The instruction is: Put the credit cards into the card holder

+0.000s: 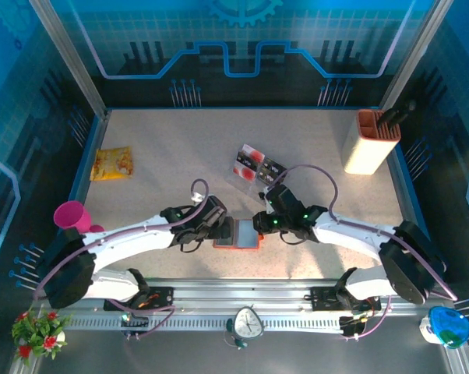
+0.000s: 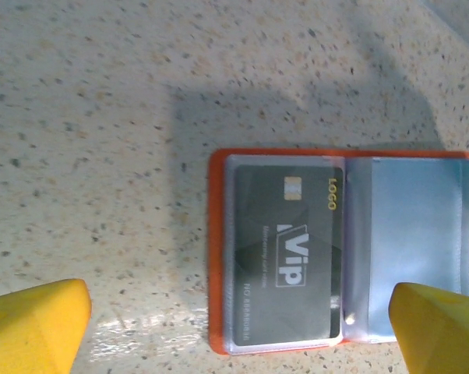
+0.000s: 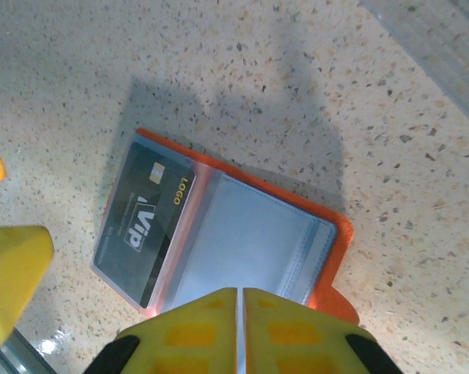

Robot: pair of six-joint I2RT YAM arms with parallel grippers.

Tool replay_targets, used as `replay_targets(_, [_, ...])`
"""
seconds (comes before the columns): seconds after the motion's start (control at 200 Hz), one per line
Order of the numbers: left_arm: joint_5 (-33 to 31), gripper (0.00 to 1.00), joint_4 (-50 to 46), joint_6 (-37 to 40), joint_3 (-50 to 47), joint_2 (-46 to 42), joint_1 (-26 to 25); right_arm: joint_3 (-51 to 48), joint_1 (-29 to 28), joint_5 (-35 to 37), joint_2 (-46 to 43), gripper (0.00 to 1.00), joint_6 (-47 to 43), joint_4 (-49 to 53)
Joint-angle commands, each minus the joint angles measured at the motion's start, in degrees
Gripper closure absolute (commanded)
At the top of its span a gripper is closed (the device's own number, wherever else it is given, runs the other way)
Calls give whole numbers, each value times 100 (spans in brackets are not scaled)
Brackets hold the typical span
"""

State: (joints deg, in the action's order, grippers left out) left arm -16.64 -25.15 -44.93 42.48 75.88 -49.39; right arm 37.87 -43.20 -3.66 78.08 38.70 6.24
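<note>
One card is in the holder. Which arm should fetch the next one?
Right, probably: the right gripper is shut and empty, nearer the remaining credit cards; the left gripper hovers open over the card holder.

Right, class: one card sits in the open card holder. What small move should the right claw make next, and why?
Probably lift the right claw away and move toward the remaining credit cards. It is shut with nothing in it, one card already sits in the card holder, and the neighbouring pocket looks empty.

The black card (image 2: pixel 287 253) reads "Vip" and "LOGO" (smaller print illegible).
</note>
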Motion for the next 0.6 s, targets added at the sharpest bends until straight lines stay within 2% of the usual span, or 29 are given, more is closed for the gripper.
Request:
replay_targets(0.0, [31,1,18,-26,170,208,-112,-24,49,-218,218,91,-72,-220])
replay_targets(0.595, [-46,1,248,67,203,723,-282,180,58,-240,907,95,-203,-378])
